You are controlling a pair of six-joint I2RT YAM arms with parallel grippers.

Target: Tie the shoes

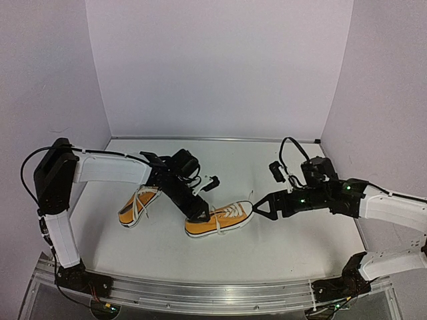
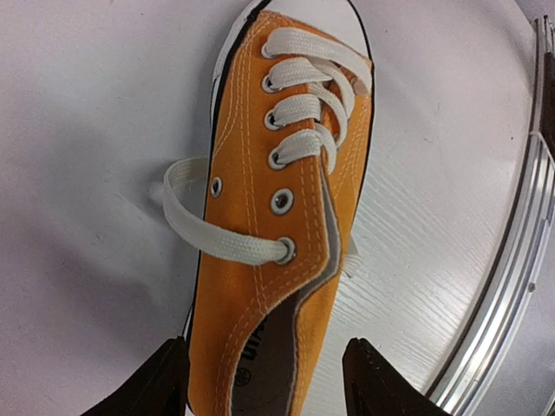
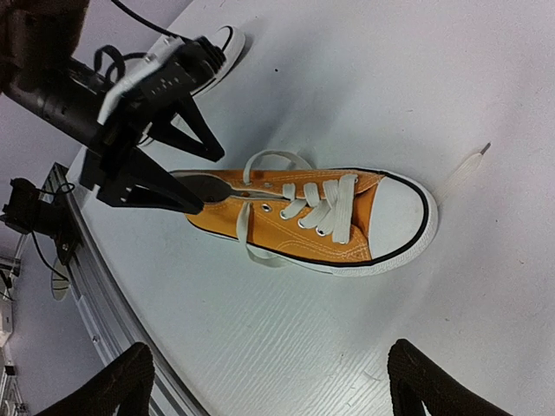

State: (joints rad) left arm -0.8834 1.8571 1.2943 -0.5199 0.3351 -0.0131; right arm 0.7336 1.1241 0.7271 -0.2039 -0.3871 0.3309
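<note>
both small orange-yellow canvas low-top sneakers with white laces and white rubber toe caps are on the white tabletop (image 1: pixel 287 248). sneaker one (image 1: pixel 219 220) sits about mid-table on its sole, toe cap toward the right arm's side. sneaker two (image 1: pixel 137 205) lies to its left, apart from it. its far end is hidden under the left arm and its laces are loose.

left gripper (image 1: pixel 200 212) is down at the heel end of sneaker one. in the left wrist view i see its black fingers (image 2: pixel 156 386) either side of the heel opening, dark insole between them. jaws are partly spread. a sliver of table shows between one finger and the canvas, so i read it as released, not clamped. whether the other finger touches, i cannot tell.

lacing on sneaker one: four rows crossed near the toe, two eyelets bare. one flat white lace loop (image 2: pixel 195 227) comes out of the last eyelet and lies sideways on the table. no knot.

right gripper (image 1: pixel 261 205) hangs just beside the toe cap, apart from it. in the right wrist view its fingers (image 3: pixel 113 390) stand wide, only tabletop between them. released, holding nothing. a thin white strip lies by the toe, on the far side.

a brushed aluminium rail (image 1: pixel 220 293) runs along the near table edge.
</note>
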